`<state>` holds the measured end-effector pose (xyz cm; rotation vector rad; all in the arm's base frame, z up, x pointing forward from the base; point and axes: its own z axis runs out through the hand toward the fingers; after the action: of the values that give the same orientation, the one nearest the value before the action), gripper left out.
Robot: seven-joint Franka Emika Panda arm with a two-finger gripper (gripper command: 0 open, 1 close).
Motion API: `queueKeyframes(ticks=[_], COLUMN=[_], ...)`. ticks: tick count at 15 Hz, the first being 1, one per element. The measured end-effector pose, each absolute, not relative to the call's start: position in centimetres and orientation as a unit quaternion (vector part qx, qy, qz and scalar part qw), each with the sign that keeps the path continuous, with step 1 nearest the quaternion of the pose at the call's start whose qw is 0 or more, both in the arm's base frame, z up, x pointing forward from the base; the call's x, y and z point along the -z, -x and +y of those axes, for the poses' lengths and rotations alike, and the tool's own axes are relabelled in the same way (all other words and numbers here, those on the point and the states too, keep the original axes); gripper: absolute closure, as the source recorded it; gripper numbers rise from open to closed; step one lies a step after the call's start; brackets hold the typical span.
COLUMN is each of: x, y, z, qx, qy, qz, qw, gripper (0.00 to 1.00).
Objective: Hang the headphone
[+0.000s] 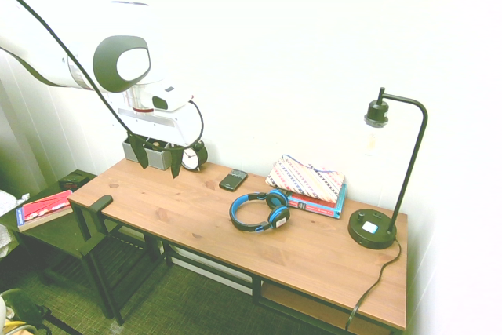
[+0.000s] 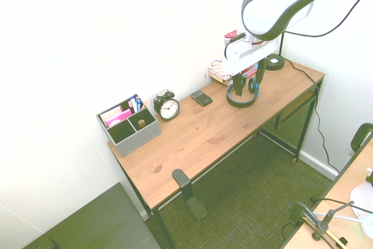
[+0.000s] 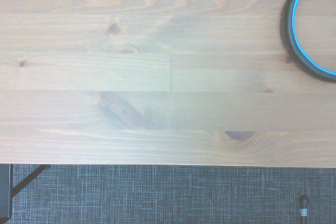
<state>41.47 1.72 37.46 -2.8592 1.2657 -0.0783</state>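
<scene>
The headphone point(image 1: 259, 211) lies flat on the wooden desk point(image 1: 196, 225), with a bright blue headband and black-and-blue ear cups. My gripper point(image 1: 158, 158) hangs well above the desk, off to the headphone's side toward the alarm clock end. Its two dark fingers are spread open with nothing between them. In the second exterior view the gripper point(image 2: 249, 77) stands in front of the headphone point(image 2: 236, 102) and covers part of it. The wrist view shows only an arc of the headband point(image 3: 290, 35) at the edge of the picture, above bare desk boards.
A black hook-shaped bracket point(image 1: 100, 203) point(image 2: 182, 180) sticks out from the desk's front edge. An alarm clock point(image 2: 168, 106), a grey organizer point(image 2: 128, 125), a phone point(image 1: 233, 180), a patterned pouch on books point(image 1: 310, 182) and a black lamp point(image 1: 375, 229) line the back.
</scene>
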Motion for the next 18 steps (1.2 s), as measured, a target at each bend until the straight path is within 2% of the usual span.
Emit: queueKeyframes(ticks=[4,7,12,17,18], x=[-37.5,-36.7,-28.3,-23.0,-22.2], y=[-42.2,-44.8,-49.6,-50.9,-50.9], z=[0.9,-2.4,-4.8,-4.1,-4.1], qx=[0.038,0.068,0.07,0.061,0.06], qy=[0.928,0.949,0.961,0.957,0.956], qz=[0.371,0.306,0.265,0.279,0.282], qw=[0.011,-0.007,-0.031,-0.042,-0.044], gripper=[0.0,0.0,0.0,0.0,1.0])
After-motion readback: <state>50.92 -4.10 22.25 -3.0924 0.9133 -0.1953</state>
